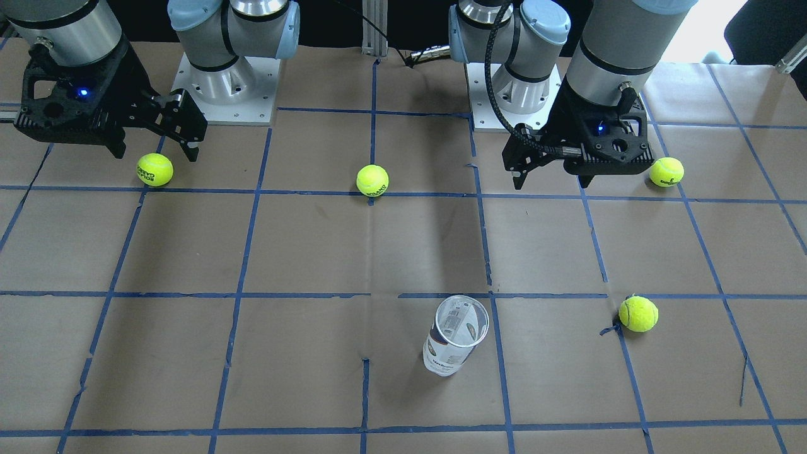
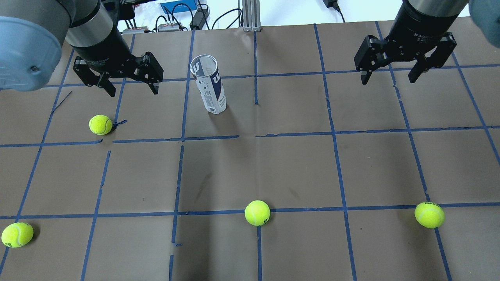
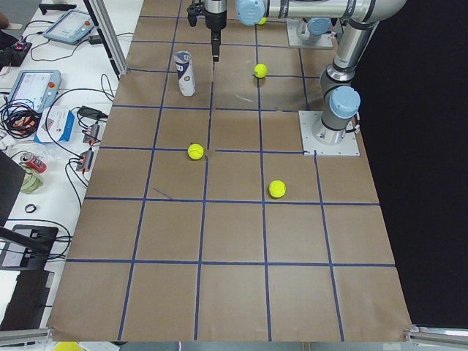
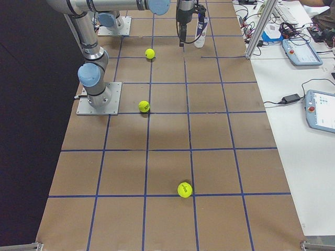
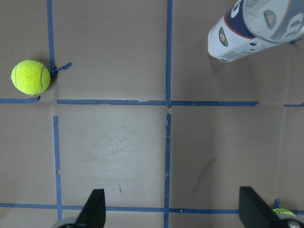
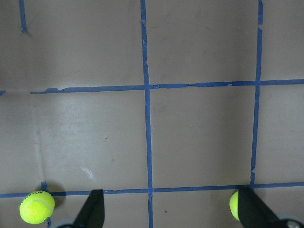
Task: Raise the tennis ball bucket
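Note:
The tennis ball bucket [image 2: 211, 88] is a clear tube with a white label and a navy band with a white "W". It stands upright and open-topped on the brown paper, also seen in the front view [image 1: 455, 343] and the left wrist view [image 5: 247, 33]. My left gripper [image 2: 131, 89] hangs open and empty above the table, to the left of the tube and apart from it; it also shows in the front view [image 1: 550, 184]. My right gripper [image 2: 388, 81] is open and empty far to the tube's right, also seen in the front view [image 1: 155, 153].
Several yellow-green tennis balls lie loose: one below the left gripper [image 2: 100, 125], one near the front left [image 2: 17, 234], one in the middle [image 2: 257, 213], one at the right [image 2: 429, 214]. Blue tape lines grid the table [image 2: 297, 164].

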### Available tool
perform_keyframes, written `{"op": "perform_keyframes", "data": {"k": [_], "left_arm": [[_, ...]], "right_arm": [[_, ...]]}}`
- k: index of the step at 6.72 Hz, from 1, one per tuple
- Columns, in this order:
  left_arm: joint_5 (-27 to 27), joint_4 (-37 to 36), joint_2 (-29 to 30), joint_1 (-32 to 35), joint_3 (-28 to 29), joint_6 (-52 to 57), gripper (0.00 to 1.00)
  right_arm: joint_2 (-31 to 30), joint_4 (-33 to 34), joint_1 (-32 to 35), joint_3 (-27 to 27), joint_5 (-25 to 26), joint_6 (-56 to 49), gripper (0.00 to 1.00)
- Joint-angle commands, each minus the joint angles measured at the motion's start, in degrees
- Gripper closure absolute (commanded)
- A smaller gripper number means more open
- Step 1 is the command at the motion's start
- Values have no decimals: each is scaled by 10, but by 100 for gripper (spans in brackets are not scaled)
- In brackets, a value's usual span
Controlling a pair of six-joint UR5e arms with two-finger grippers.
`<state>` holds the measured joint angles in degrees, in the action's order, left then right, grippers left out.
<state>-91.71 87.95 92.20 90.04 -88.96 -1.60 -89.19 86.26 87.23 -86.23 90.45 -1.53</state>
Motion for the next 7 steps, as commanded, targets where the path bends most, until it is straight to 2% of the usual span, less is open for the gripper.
{"op": "perform_keyframes", "data": {"k": [1, 7], "left_arm": [[-1, 16, 1, 0, 7, 3, 0], [2, 10, 0, -1, -1, 6, 0]], "right_arm": [[-1, 15, 7, -16, 2, -1, 0], [-1, 16, 8, -19, 0, -1, 0]]}}
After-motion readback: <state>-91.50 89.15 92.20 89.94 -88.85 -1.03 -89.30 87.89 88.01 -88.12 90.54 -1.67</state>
